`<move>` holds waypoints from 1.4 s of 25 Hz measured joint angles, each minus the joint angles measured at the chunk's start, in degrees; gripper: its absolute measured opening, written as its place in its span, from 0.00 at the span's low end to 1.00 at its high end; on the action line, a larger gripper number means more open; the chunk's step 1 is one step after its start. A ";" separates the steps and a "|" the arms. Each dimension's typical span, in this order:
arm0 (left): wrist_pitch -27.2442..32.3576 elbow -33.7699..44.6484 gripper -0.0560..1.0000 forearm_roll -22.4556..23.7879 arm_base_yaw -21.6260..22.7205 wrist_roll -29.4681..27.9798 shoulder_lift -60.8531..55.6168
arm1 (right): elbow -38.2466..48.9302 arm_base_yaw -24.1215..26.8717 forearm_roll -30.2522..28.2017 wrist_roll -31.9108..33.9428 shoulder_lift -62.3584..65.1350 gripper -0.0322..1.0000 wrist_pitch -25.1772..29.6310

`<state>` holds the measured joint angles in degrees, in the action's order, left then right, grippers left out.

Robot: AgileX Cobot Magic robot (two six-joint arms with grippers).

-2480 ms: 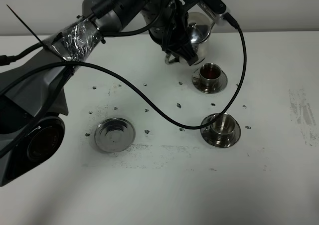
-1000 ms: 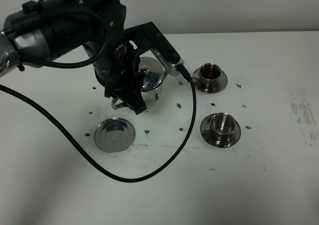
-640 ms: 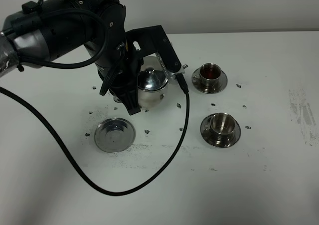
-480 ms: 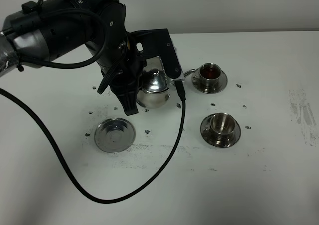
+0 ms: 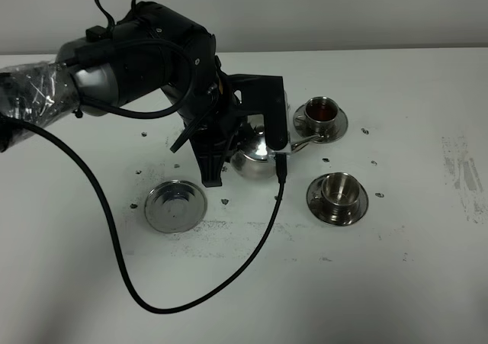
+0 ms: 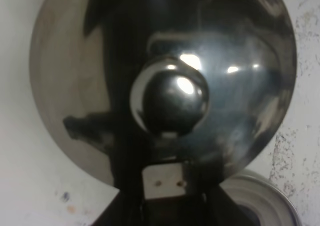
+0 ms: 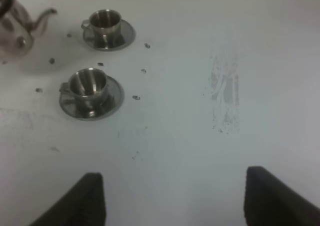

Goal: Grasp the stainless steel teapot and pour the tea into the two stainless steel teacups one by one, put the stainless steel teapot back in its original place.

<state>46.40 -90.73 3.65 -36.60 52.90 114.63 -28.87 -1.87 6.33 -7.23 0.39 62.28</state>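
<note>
My left gripper [image 5: 229,152] is shut on the handle of the stainless steel teapot [image 5: 255,158] and holds it just above the table, with the spout pointing right over the front edge of the far teacup's saucer. The far teacup [image 5: 321,112] holds dark tea and the near teacup [image 5: 338,188] looks empty; each stands on its own saucer. The flat saucer [image 5: 176,205] lies bare to the left of the pot. In the left wrist view the teapot's lid and knob [image 6: 170,98] fill the frame above the gripper [image 6: 165,186]. My right gripper [image 7: 182,201] is open and empty, far from the cups [image 7: 87,88].
A black cable [image 5: 114,229] loops from the left arm across the table in front of the flat saucer. Small dark specks dot the white tabletop [image 5: 396,283]. The rim of the flat saucer [image 6: 262,198] shows beside the pot in the left wrist view.
The left arm has carried the teapot from above the far teacup leftward, then right and nearer; the spout tip now sits at the front edge of the far cup's saucer.
</note>
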 joint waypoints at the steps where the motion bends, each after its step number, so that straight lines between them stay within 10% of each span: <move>1: -0.05 0.00 0.24 -0.26 0.00 0.80 0.31 | 0.00 0.00 0.00 0.00 0.00 0.61 0.00; 16: -2.32 0.00 0.24 -0.76 -1.52 16.67 0.50 | 0.00 0.00 0.00 0.00 0.00 0.61 0.00; 35: -5.90 0.00 0.24 11.37 -4.28 17.68 1.10 | 0.00 0.00 0.00 0.00 0.00 0.61 0.00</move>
<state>40.49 -90.73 15.02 -40.88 70.59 115.73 -28.87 -1.87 6.33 -7.23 0.39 62.28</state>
